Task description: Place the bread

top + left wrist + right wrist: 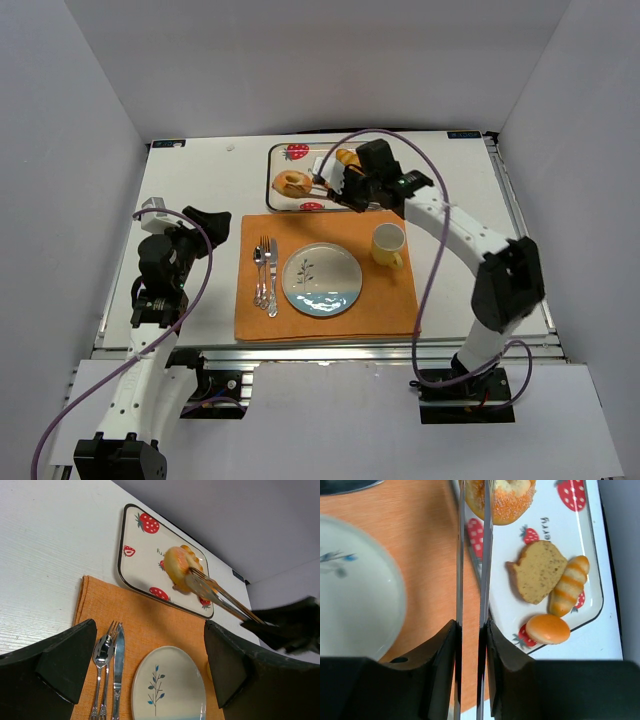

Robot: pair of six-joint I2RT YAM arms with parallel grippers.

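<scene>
Bread [293,183] at the left end of the tray [282,166], pinched between the tips of metal tongs [326,183]. Round ring, so no real long axis; hole facing up in the top view. Hard to tell whether resting on the tray or raised just off it. Long axis of the tongs running across the tray, from the bread back to the right gripper [350,186].

Right gripper [471,630] closed narrow on the two tong blades [485,555], fingers pressed against their outer sides. Left gripper [205,222] spread wide, holding nothing, well off the tray's left near corner.

Only from the left wrist: bread [176,568] seen tipped, broad pale face turned outward, tong tips [200,580] on its side, hole not visible. Only from the right wrist: crumbed rim of the bread [506,497], plus a brown toast slice [537,577], a ridged roll [568,585] and a small round bun [547,628] on the tray's other end. Only from above: yellow mug [388,243] just nearer than the tray.

White table [190,180]; orange placemat [385,300] touching the tray's near edge, carrying a plate [321,280] and cutlery [265,275]. Plain pale walls behind and to both sides of the tray.
</scene>
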